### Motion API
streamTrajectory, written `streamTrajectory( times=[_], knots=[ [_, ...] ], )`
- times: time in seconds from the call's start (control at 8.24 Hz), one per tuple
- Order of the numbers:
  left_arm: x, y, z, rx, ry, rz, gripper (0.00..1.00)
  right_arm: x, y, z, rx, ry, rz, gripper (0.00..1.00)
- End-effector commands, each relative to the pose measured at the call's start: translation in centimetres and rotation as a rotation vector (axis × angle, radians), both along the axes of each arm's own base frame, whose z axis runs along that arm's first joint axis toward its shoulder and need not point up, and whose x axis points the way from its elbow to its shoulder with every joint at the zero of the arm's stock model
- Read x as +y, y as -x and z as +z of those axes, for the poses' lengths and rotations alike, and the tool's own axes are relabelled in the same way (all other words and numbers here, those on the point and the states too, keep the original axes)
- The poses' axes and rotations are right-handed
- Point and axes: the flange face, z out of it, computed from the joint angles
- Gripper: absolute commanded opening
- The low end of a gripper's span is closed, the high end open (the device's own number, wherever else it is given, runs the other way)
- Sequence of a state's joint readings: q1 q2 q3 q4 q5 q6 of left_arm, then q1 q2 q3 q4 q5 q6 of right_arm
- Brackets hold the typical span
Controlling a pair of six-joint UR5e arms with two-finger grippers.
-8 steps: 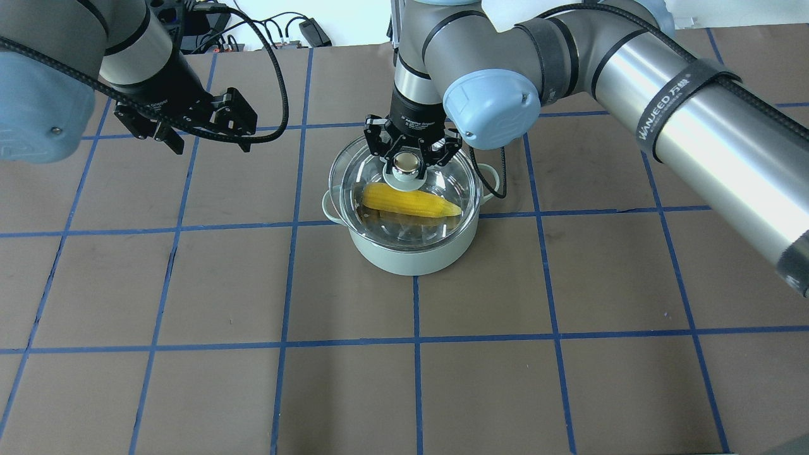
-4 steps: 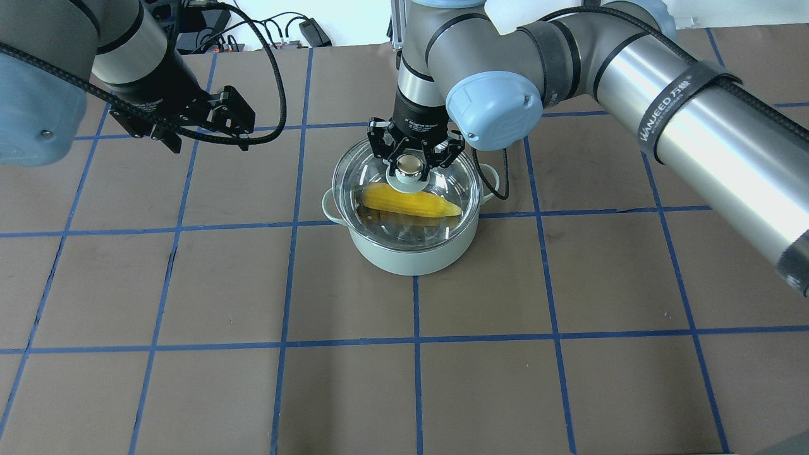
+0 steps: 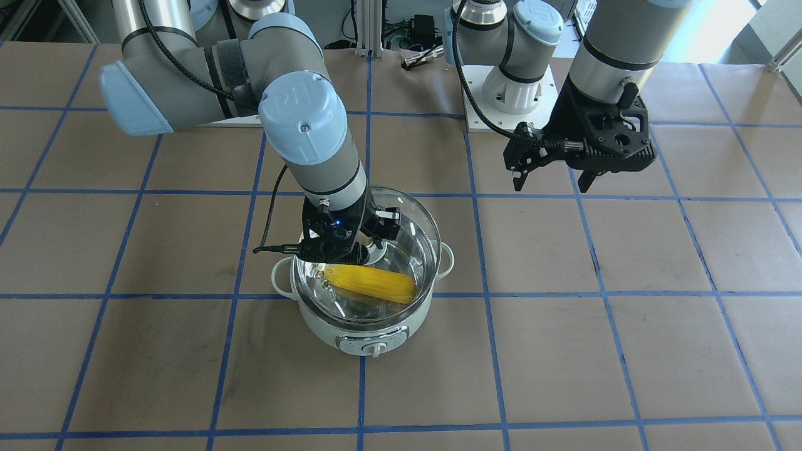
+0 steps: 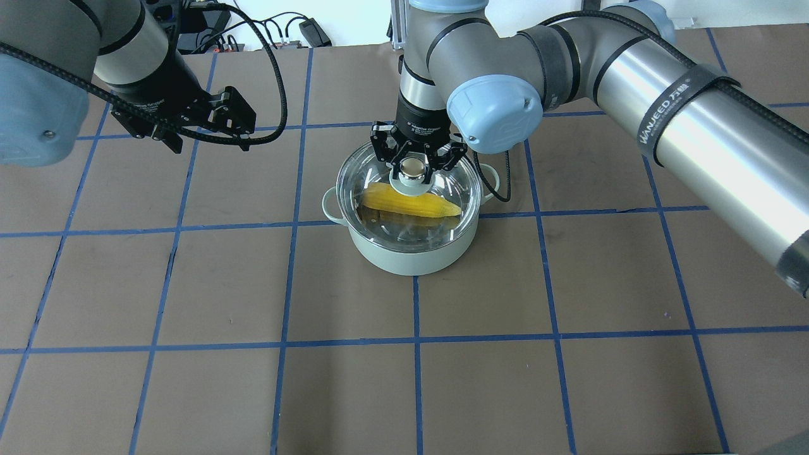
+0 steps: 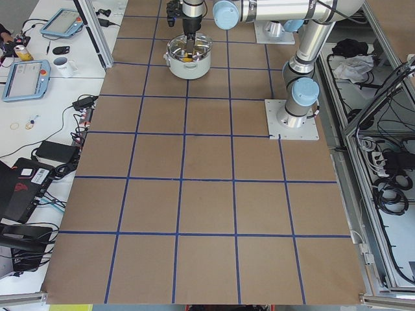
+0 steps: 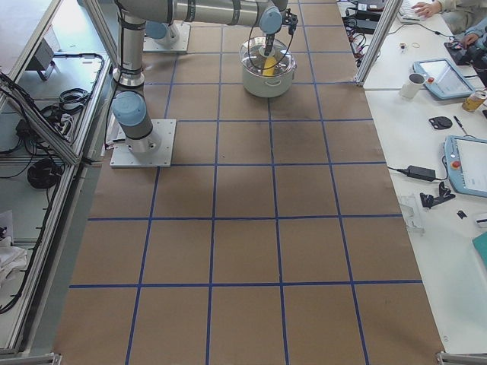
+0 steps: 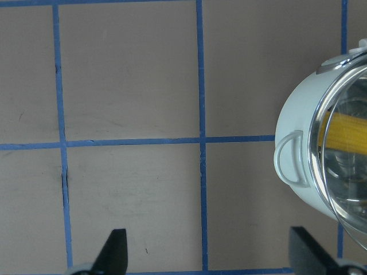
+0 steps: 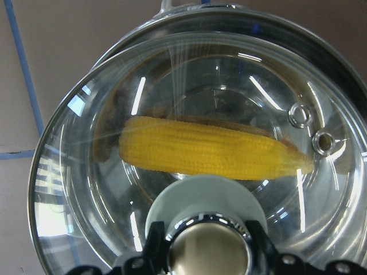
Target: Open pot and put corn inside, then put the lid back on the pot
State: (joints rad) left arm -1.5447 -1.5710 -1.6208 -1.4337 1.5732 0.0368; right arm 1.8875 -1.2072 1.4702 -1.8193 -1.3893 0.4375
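Note:
The pale mint-green pot stands near the middle of the table, its knob panel facing away from me. The yellow corn lies inside it and shows through the glass in the right wrist view. My right gripper is shut on the shiny knob of the clear lid and holds it over the pot, a little toward the robot's side. I cannot tell whether the rim touches the pot. My left gripper is open and empty, hovering above the table to the left of the pot.
Blue tape lines divide the brown table into squares. Cables and electronics lie past the table's far edge. The left arm's white base plate is at the robot's side. A desk with tablets and a mug stands along the table's far side.
My right gripper has carried the lid a little to the right and lower, closer over the pot. My left arm has barely moved.

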Motion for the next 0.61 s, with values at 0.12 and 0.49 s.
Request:
streamTrajectory(
  times=[0.12,0.49],
  knots=[
    [-0.17,0.00,-0.39,0.001,-0.007,0.000,1.00,-0.05,0.17,-0.06,0.012,0.003,0.001,0.00],
    [-0.26,-0.01,-0.61,0.000,-0.010,0.000,1.00,-0.09,0.04,0.03,0.001,0.005,-0.011,0.01]
  ],
)
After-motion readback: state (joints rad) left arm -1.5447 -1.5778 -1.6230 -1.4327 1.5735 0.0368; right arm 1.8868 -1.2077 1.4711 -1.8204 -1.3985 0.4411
